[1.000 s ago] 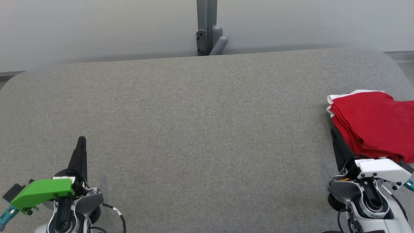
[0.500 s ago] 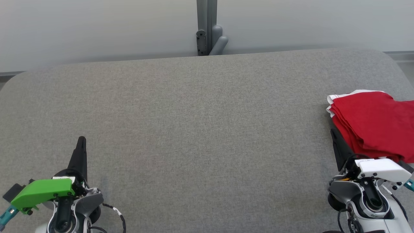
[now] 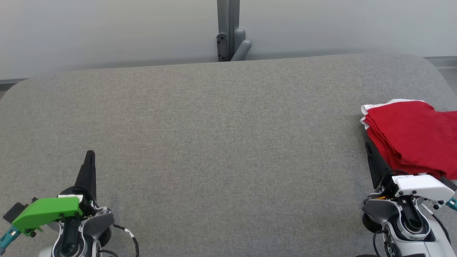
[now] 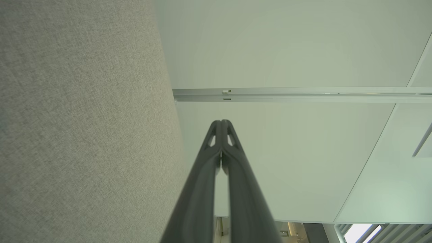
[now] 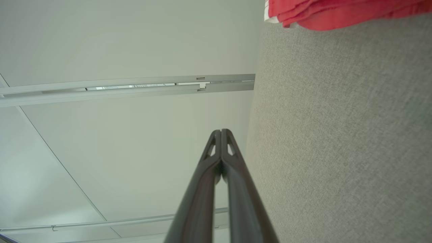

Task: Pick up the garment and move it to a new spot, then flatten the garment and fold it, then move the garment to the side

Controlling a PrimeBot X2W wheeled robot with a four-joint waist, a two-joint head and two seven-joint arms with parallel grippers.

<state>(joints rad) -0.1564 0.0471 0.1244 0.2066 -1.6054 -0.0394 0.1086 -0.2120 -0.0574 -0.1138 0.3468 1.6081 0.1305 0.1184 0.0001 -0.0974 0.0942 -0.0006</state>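
The garment (image 3: 410, 135) is red with a white trim, folded into a flat stack at the right edge of the grey table (image 3: 221, 142). Its edge also shows at the top of the right wrist view (image 5: 337, 11). My right gripper (image 3: 367, 146) is shut and empty, lying just left of the garment's near corner; in its wrist view (image 5: 221, 131) the fingertips meet. At the near left my left gripper (image 3: 90, 154) rests shut with nothing in it, far from the garment. Its closed fingertips (image 4: 221, 122) point toward the pale wall.
A grey post with a bracket (image 3: 230, 35) stands behind the table's far edge, against a pale wall. The table's rounded corners lie at the far left and far right. The wide middle of the grey cloth surface is bare.
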